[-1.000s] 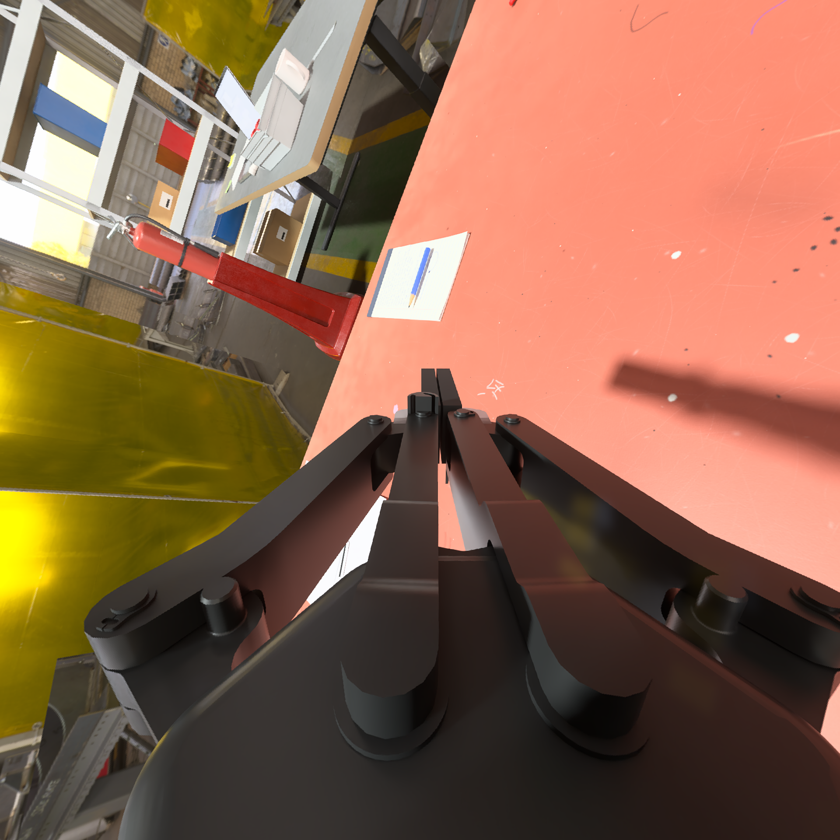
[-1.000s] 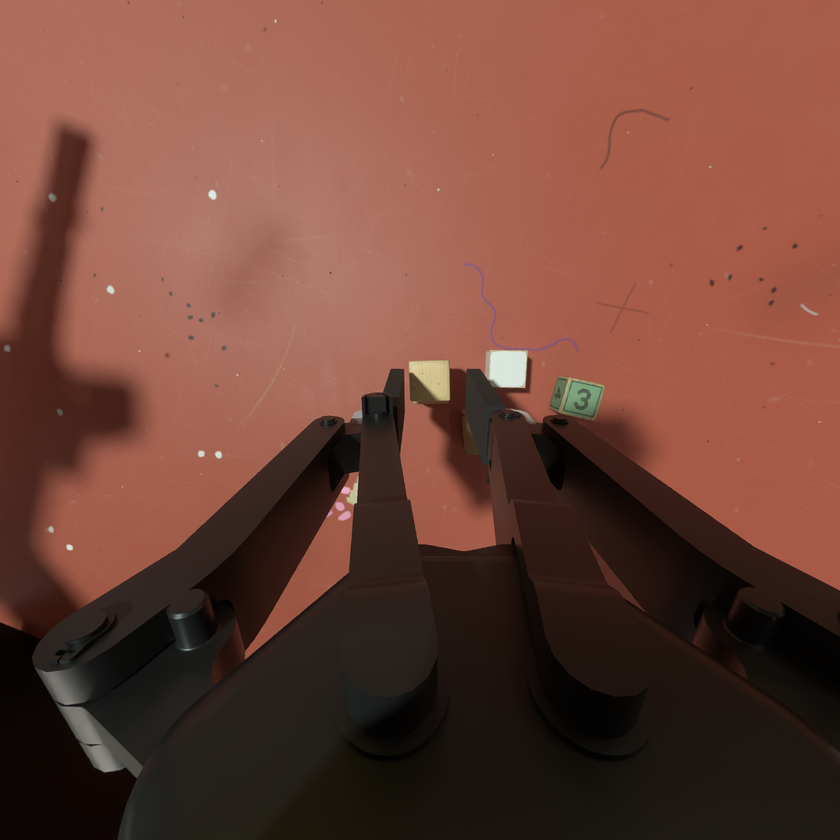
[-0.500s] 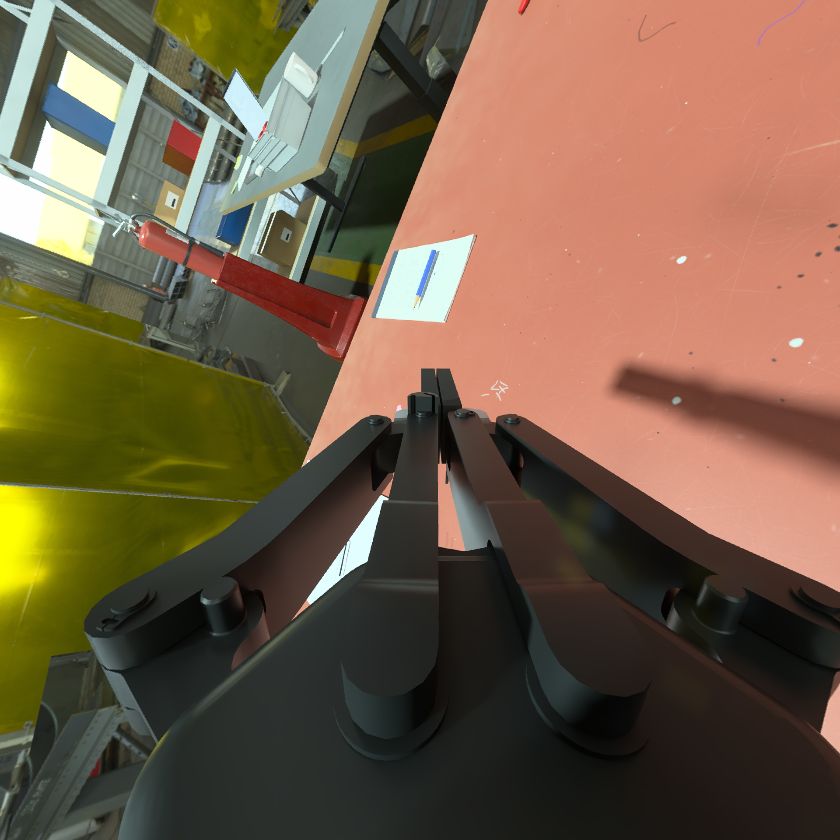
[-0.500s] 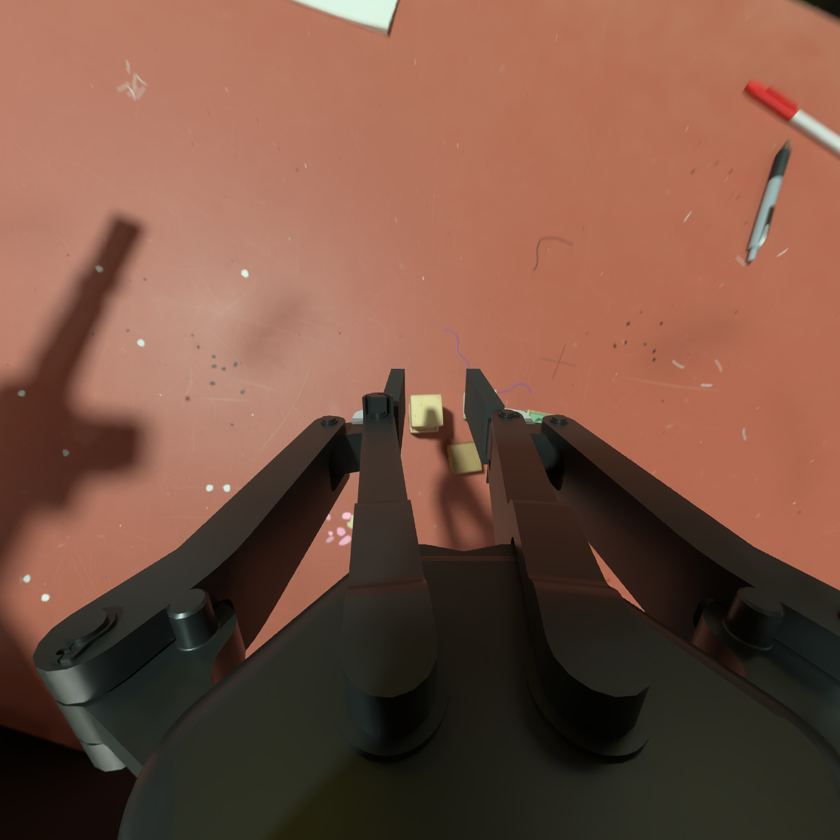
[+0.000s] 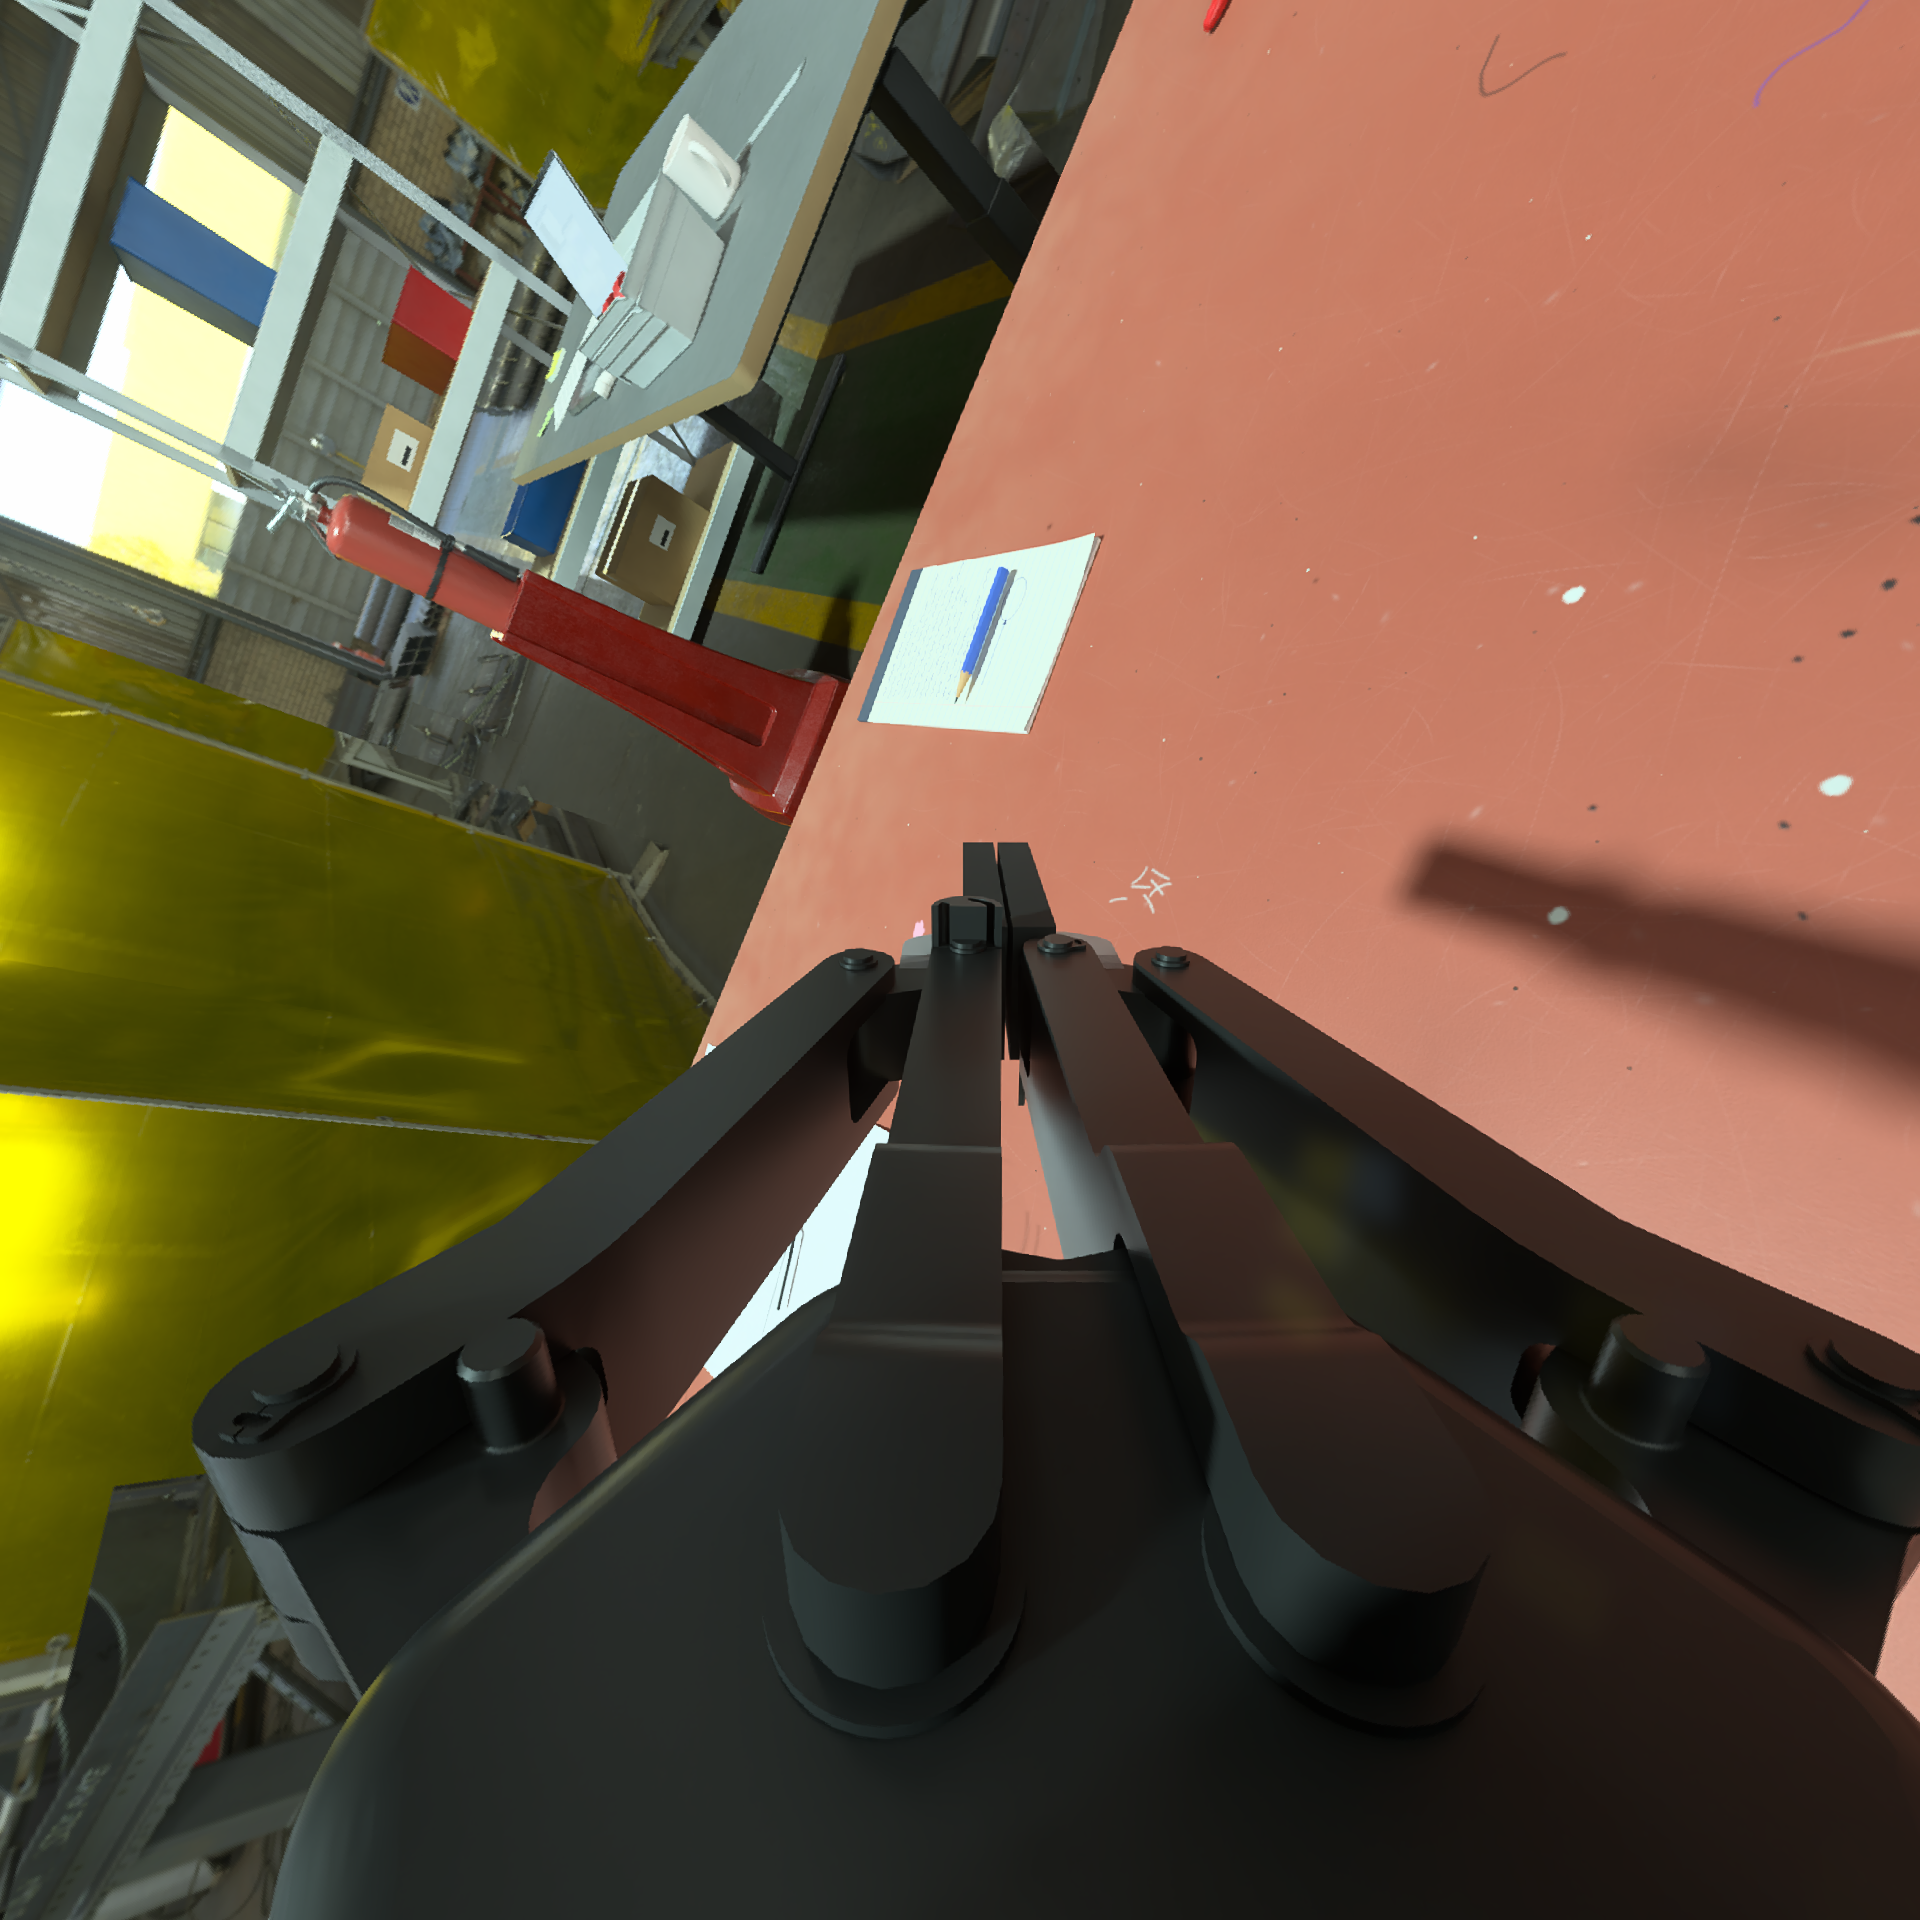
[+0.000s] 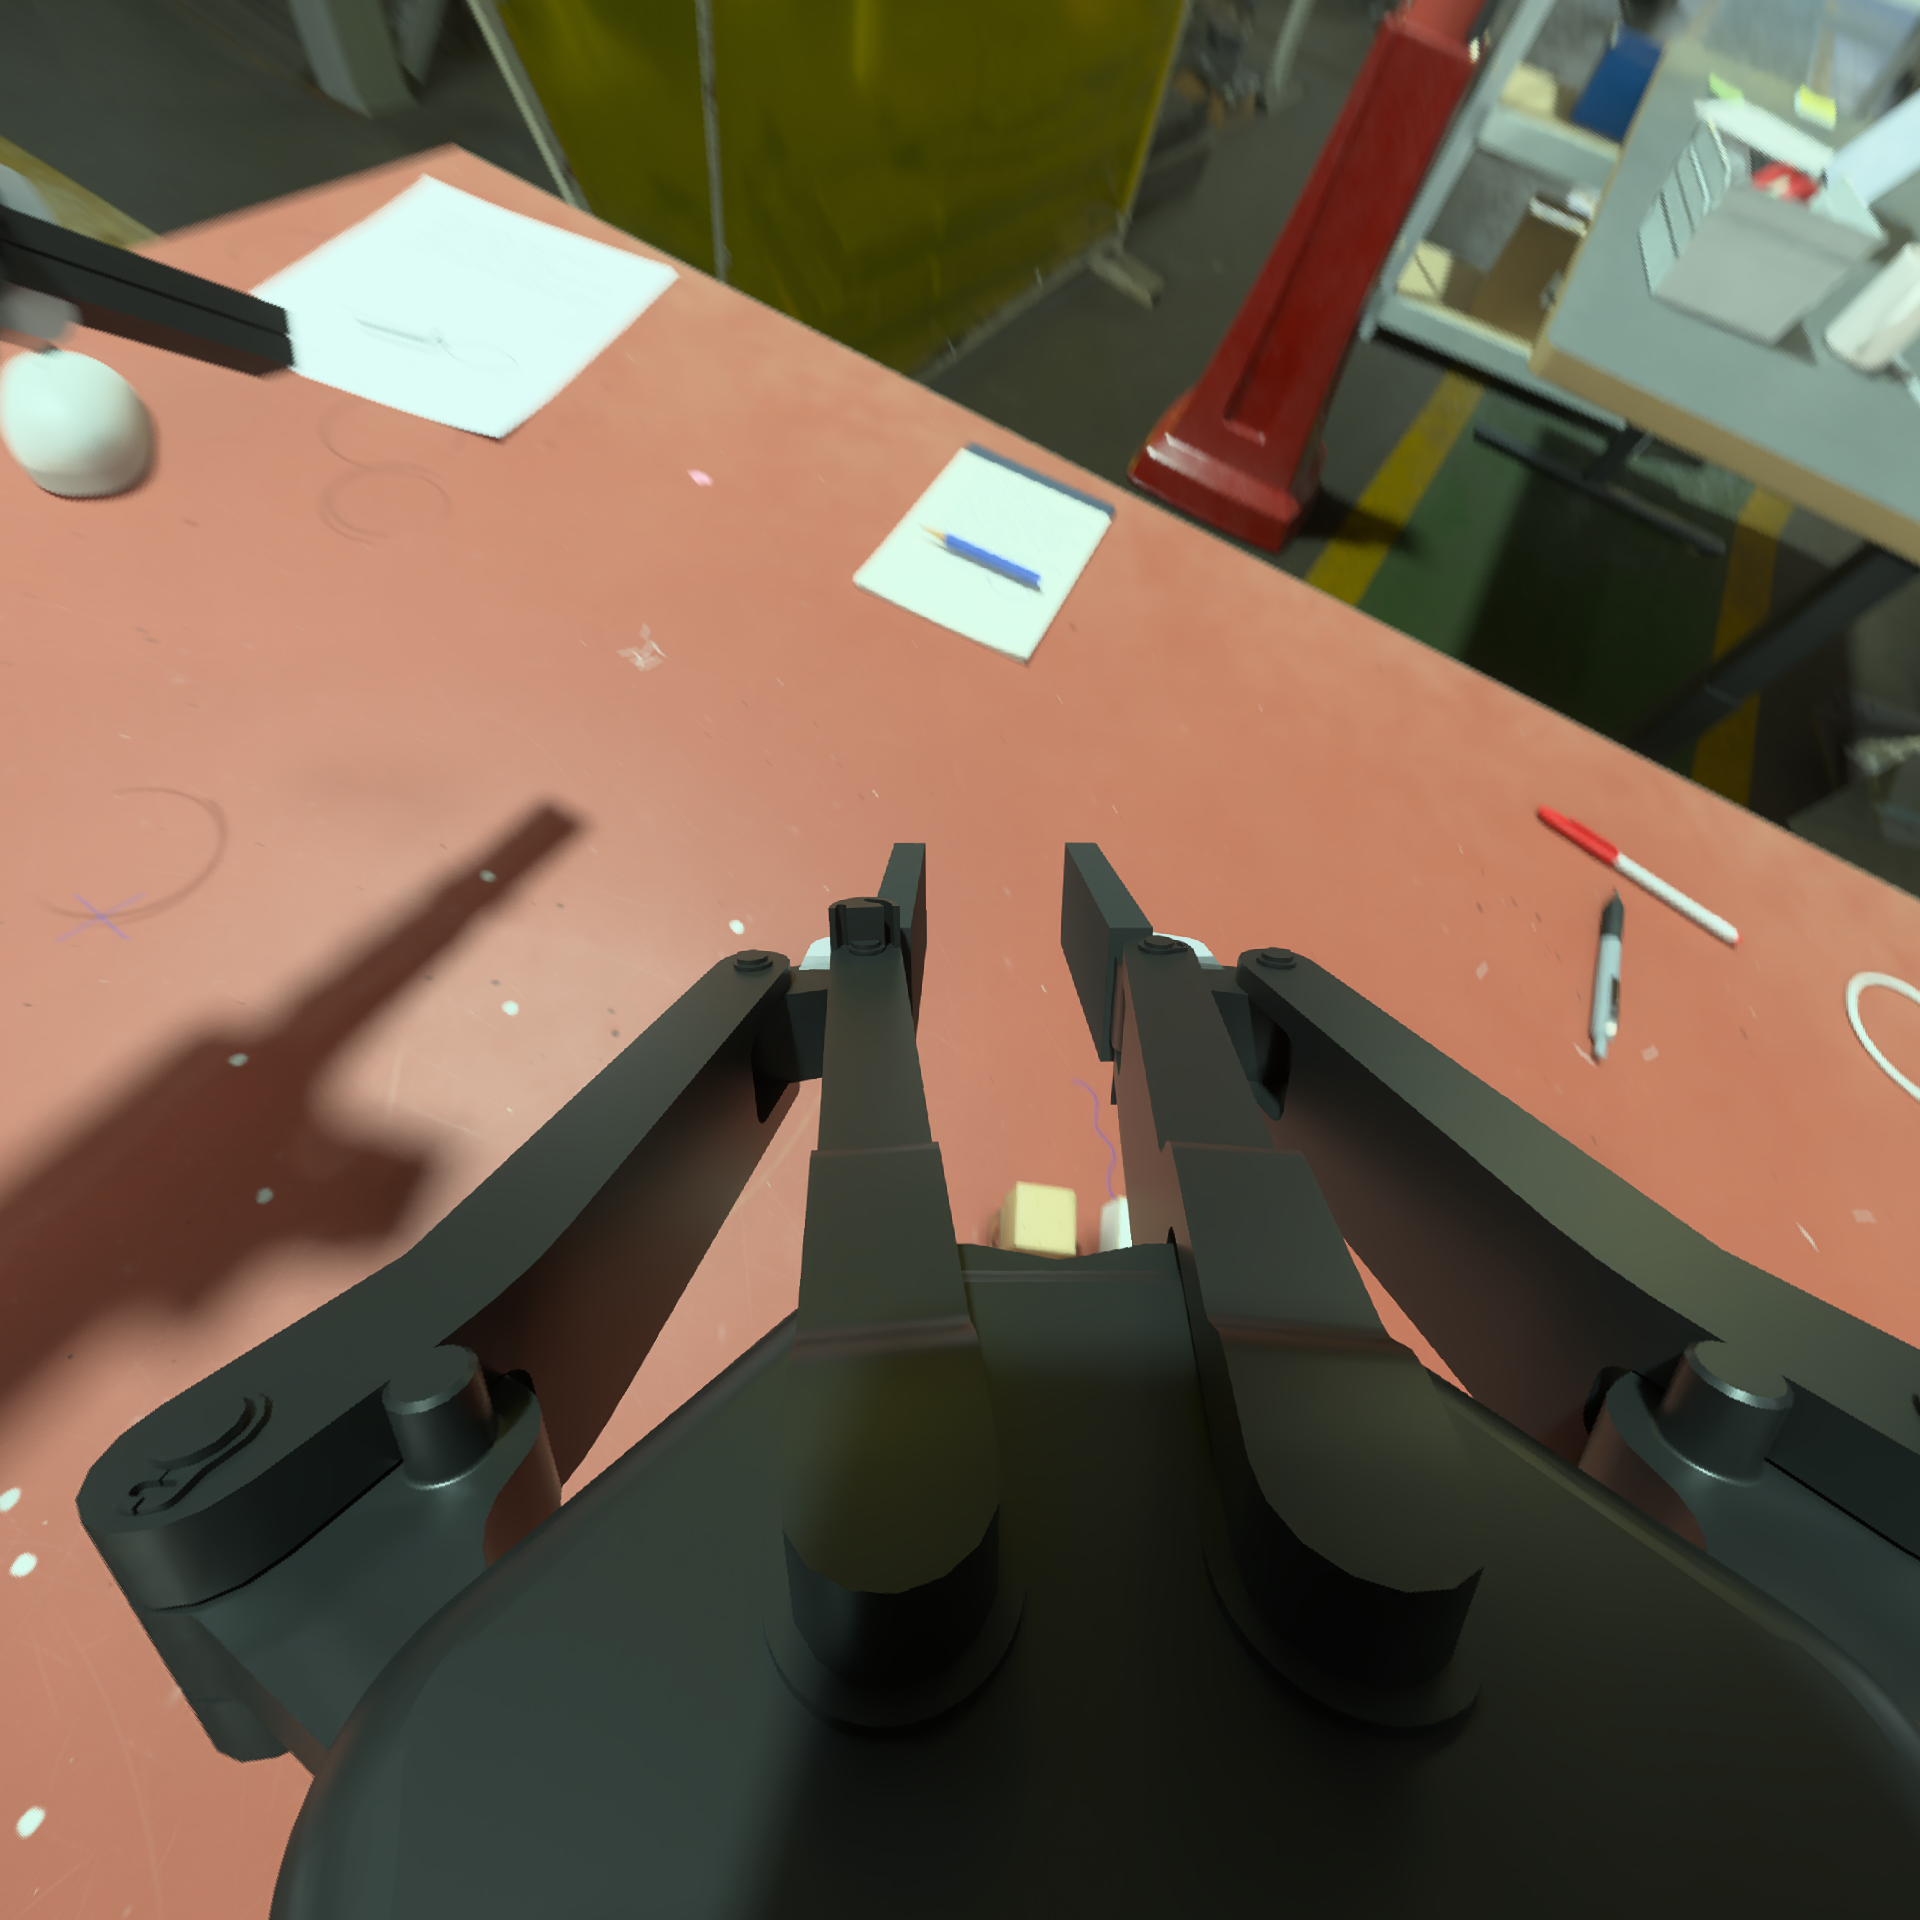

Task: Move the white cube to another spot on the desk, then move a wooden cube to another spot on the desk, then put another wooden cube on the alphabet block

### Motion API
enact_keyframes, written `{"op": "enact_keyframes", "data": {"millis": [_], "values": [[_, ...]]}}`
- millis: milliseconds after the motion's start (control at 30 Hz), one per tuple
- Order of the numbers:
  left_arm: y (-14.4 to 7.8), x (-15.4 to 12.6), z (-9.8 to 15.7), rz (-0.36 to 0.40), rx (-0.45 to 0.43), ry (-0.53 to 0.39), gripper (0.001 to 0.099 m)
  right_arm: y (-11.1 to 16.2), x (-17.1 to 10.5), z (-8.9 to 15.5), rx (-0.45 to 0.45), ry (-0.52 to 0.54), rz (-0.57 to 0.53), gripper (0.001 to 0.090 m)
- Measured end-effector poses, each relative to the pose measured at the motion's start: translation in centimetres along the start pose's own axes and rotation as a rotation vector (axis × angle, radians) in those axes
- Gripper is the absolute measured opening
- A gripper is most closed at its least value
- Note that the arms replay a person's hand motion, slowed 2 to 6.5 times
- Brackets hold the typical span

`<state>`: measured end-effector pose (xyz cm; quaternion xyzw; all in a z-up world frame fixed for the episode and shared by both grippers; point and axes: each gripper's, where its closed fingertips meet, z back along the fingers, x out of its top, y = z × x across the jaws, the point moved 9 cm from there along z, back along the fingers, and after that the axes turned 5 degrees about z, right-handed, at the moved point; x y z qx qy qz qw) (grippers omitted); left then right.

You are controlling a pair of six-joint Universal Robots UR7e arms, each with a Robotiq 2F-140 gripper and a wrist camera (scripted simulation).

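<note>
In the right wrist view, my right gripper [image 6: 992, 883] is open and empty, high above the red desk [image 6: 623, 831] and tilted toward its far edge. Low between its fingers I see a wooden cube [image 6: 1039, 1218] on the desk, and a sliver of the white cube [image 6: 1115, 1224] just right of it, mostly hidden by the right finger. The alphabet block and the other wooden cube are hidden. In the left wrist view, my left gripper [image 5: 997, 873] is shut and empty, over the desk [image 5: 1455, 520] near its left edge.
A notepad with a blue pencil [image 6: 987, 551] [image 5: 982, 634] lies near the far edge. A paper sheet [image 6: 468, 301] and a white mouse [image 6: 73, 421] sit far left, beside the other arm's fingers [image 6: 145, 307]. A red marker [image 6: 1636, 873], a grey pen [image 6: 1605, 977] and a white cord [image 6: 1881, 1029] lie right.
My right gripper has risen and tilted up toward the desk's far edge; the cubes have slid down to the bottom of its view. The left gripper has barely shifted.
</note>
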<state>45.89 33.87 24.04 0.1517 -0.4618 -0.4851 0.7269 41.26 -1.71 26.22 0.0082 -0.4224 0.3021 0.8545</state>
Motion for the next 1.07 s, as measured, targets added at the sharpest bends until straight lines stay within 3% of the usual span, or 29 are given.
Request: {"op": "enact_keyframes", "data": {"millis": [367,533,1067], "values": [[0.0,-0.1,0.0,0.0,0.001,0.004,0.0011,4.4,2.9,-0.6,0.15,-0.312,0.117,0.0454],[-0.1,0.0,-0.1,-0.003,0.0,0.005,0.0011,6.1,3.6,-1.9,0.186,-0.371,0.14,0.0455],[-0.4,0.1,-0.2,-0.021,-0.008,0.014,0.001,10.2,3.2,-9.0,0.188,-0.112,0.2,0.0448]]}}
